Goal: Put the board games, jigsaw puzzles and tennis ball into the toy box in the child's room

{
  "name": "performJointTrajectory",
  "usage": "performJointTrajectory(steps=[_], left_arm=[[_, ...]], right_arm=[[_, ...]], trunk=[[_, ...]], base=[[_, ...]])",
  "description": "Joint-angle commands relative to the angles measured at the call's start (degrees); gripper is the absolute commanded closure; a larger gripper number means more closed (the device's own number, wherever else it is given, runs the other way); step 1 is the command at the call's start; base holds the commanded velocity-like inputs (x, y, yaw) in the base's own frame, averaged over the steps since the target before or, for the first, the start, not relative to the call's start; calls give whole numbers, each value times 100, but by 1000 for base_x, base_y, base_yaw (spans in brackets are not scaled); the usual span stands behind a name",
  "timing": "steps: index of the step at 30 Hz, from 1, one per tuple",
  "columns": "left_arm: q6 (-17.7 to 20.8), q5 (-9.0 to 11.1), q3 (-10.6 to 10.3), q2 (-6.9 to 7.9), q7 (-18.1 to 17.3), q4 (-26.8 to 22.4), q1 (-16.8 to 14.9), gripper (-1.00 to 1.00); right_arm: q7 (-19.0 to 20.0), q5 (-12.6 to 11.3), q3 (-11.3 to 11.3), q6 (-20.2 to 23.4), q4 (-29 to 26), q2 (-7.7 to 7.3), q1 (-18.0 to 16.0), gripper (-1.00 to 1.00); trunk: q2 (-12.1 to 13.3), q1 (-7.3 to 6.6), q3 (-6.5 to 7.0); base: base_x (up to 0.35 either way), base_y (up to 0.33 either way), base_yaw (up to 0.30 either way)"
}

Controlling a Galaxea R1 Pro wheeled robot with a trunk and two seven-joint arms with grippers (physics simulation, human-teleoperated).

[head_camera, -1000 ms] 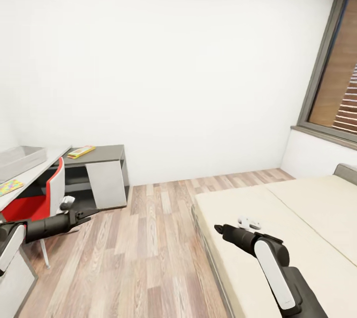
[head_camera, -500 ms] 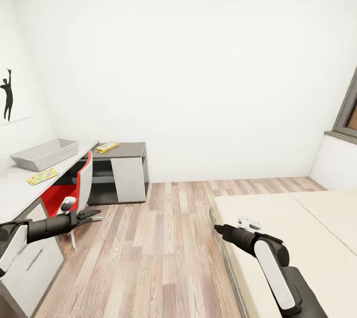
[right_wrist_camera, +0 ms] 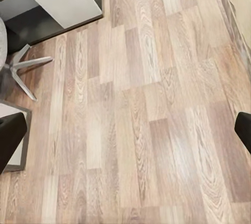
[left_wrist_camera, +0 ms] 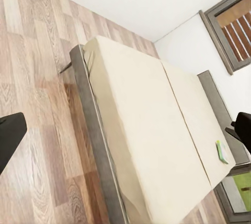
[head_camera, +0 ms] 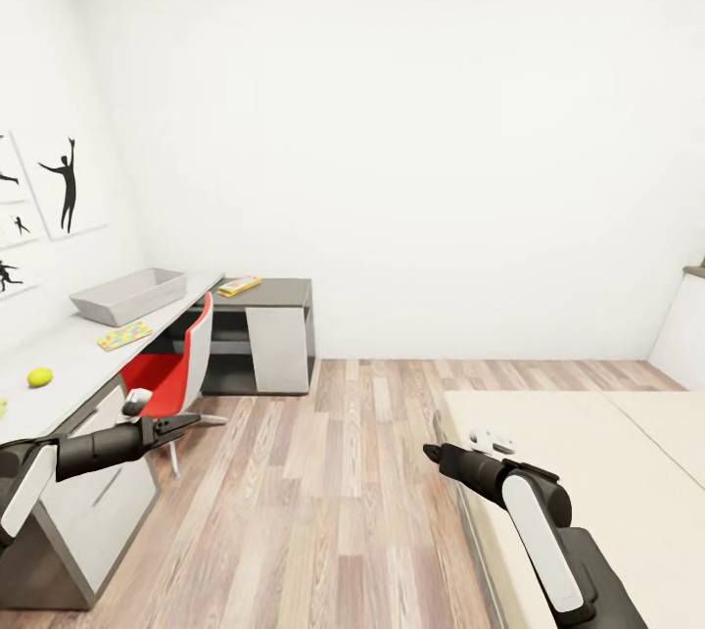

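Head view: nothing looks packed yet; the toy box point(head_camera: 129, 295) on the table point(head_camera: 73, 369) appears empty, a jigsaw puzzle point(head_camera: 124, 335) and the tennis ball point(head_camera: 40, 376) lying near it, a board game point(head_camera: 239, 286) beyond. Left gripper point(head_camera: 186, 423) and right gripper point(head_camera: 431, 454) spread wide, holding nothing

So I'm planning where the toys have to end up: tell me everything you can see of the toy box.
The toy box is a shallow grey rectangular bin with flared sides and an open top, plastic by its look. It sits upright on the pale top of the table, toward its far end by the wall with the silhouette pictures. What its inside holds cannot be made out from here. A multicoloured jigsaw puzzle lies flat just in front of it, apart from it. Neither gripper is near it.
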Motion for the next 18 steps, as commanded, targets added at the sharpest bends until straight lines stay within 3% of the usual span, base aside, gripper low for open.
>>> performJointTrajectory(steps=[1, 8, 18], left_arm=[[28, 8, 5, 2, -12, 2, -2, -100], [27, 9, 3, 2, -13, -3, -2, -100], [27, 9, 3, -1, -13, -6, 0, -100]], right_arm=[[-60, -60, 11, 7, -5, -4, -2, -100], [-64, -60, 6, 2, -6, -3, -2, -100], [-67, -64, 13, -142, 29, -7, -2, -100]], trunk=[[-5, 2, -3], [-5, 2, -3], [-5, 2, -3]], base=[[-71, -1, 10], [-159, 0, 3], [-26, 0, 0]])
